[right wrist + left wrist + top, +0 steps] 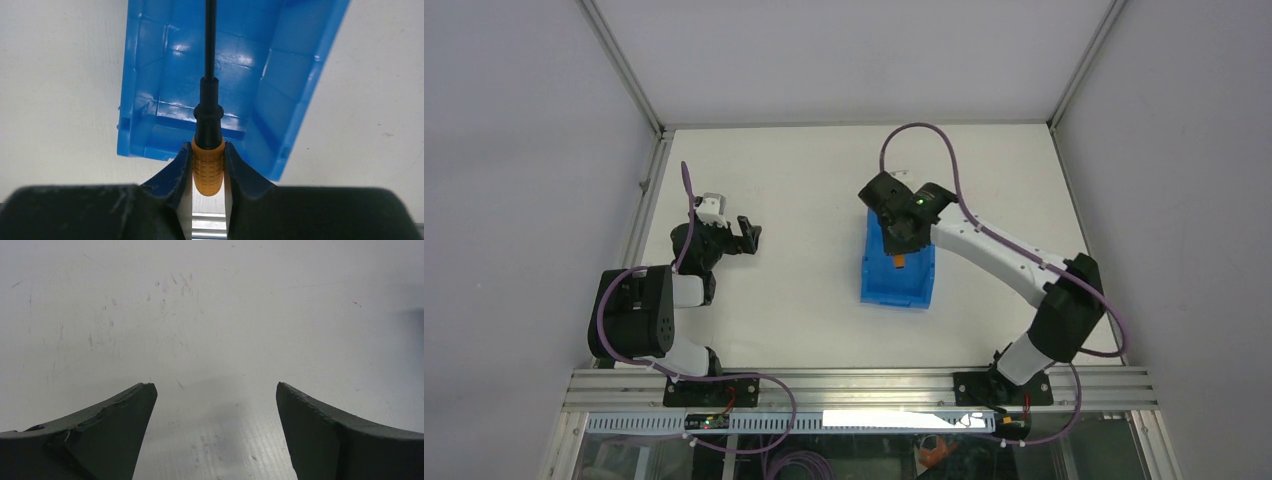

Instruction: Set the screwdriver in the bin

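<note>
The blue bin (pixel 909 282) stands right of the table's middle; it also fills the upper part of the right wrist view (pixel 150 100). My right gripper (pixel 898 250) hangs over the bin's far half, shut on the screwdriver (pixel 899 262). In the right wrist view the gripper (pixel 208 156) clamps the orange handle (pixel 208 172), and the black shaft points away over the bin's open inside. My left gripper (pixel 749 238) is open and empty over bare table at the left; its fingers (pixel 115 425) stand wide apart.
The white table (pixel 784 300) is bounded by a metal frame rail at the left (pixel 639 230) and an aluminium rail along the near edge (pixel 864 385). Grey walls enclose the back and sides. Purple cables loop from both arms.
</note>
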`<state>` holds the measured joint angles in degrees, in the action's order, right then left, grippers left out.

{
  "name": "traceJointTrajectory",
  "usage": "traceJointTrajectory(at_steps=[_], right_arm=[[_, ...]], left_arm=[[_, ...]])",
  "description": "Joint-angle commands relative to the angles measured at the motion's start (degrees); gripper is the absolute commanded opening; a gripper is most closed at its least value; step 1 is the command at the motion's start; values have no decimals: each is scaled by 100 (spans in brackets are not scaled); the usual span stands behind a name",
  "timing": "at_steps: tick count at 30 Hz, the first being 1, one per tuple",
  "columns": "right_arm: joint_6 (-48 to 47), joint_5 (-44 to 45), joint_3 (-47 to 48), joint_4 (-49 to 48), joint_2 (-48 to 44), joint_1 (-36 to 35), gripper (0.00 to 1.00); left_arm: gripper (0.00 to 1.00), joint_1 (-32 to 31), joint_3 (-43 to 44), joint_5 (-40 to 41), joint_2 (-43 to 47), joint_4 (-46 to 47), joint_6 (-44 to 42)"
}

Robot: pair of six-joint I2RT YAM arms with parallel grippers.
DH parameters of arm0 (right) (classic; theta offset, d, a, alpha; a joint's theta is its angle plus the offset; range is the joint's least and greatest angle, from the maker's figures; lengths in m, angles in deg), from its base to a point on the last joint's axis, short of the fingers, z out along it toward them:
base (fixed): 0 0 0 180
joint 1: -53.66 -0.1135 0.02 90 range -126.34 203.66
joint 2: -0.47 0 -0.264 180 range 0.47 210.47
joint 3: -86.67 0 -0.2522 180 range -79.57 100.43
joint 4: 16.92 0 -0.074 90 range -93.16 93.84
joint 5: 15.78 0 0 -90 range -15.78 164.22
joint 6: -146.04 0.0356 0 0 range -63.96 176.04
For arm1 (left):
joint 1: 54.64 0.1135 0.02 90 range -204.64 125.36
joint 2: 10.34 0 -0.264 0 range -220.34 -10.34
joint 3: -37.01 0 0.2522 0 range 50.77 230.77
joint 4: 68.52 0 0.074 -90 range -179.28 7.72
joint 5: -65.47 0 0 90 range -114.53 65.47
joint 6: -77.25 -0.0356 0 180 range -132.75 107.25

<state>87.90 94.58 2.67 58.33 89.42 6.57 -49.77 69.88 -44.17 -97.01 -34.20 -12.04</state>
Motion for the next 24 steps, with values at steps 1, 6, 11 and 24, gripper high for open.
traceJointTrajectory(at_steps=[1,6,11,24], right_arm=[[293,-190,-391,-735,579,-10,0],[420,-389,-818,-1350,1169,-7,0],[532,-446,-1131,-1811,1557,57,0],[706,-105,-1375,-1863,1144,122,35]], left_arm=[[99,-38,7,-113,-2,440,-1],[99,-38,5,-116,-3,440,-1],[99,-39,5,-112,-2,440,-1],[99,-38,5,-115,-7,440,-1]])
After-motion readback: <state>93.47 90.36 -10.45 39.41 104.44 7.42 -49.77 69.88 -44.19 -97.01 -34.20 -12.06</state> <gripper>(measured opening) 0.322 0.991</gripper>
